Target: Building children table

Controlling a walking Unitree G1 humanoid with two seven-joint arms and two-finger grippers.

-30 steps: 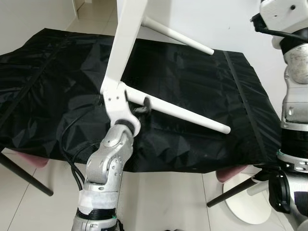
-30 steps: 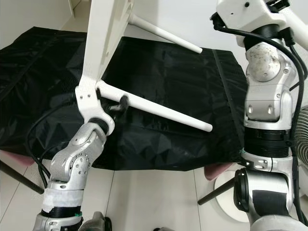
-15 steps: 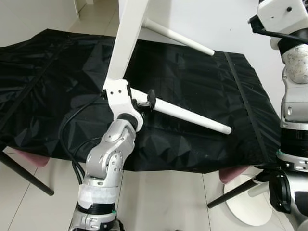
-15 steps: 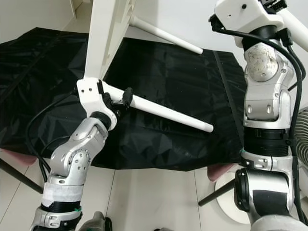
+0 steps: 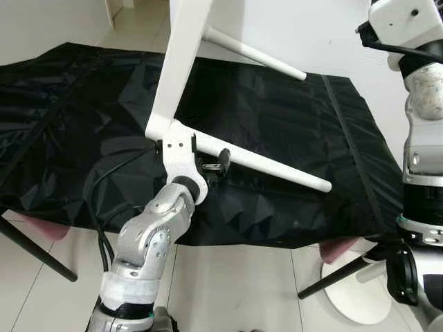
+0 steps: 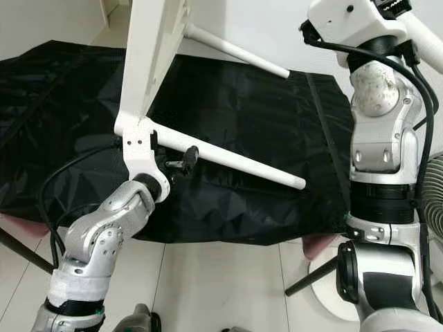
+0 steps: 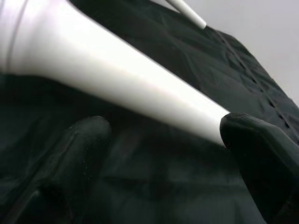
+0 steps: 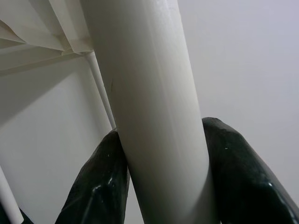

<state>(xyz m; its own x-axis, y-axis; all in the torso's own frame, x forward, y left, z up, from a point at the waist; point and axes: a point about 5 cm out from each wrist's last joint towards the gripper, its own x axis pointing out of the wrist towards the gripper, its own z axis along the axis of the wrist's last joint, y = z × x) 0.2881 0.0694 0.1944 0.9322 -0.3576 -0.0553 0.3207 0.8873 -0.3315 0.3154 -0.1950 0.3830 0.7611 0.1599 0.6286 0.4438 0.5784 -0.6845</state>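
Observation:
A white children's table [image 5: 181, 62] is held up on its edge above a black cloth [image 5: 291, 117]. Two of its white legs jut to the right: a lower leg [image 5: 277, 168] and an upper leg [image 5: 256, 54]. My left gripper [image 5: 213, 164] sits just under the lower leg near its base. In the left wrist view the left gripper [image 7: 163, 126] is open, its fingers [image 7: 86, 140] spread wide with the leg [image 7: 107, 70] across the gap. My right arm [image 5: 422, 104] reaches up at the right. My right gripper [image 8: 161, 130] is shut on a white table leg [image 8: 154, 93].
The black cloth covers a low surface whose front edge [image 5: 277, 243] is close to me. Thin black stand legs [image 5: 34, 252] and a white round base [image 5: 353, 294] stand on the pale tiled floor [image 5: 228, 290]. A black cable [image 5: 104, 180] loops beside my left arm.
My left gripper has turned slightly and moved a little further along, still just beneath the lower leg. The table and my right arm have hardly moved.

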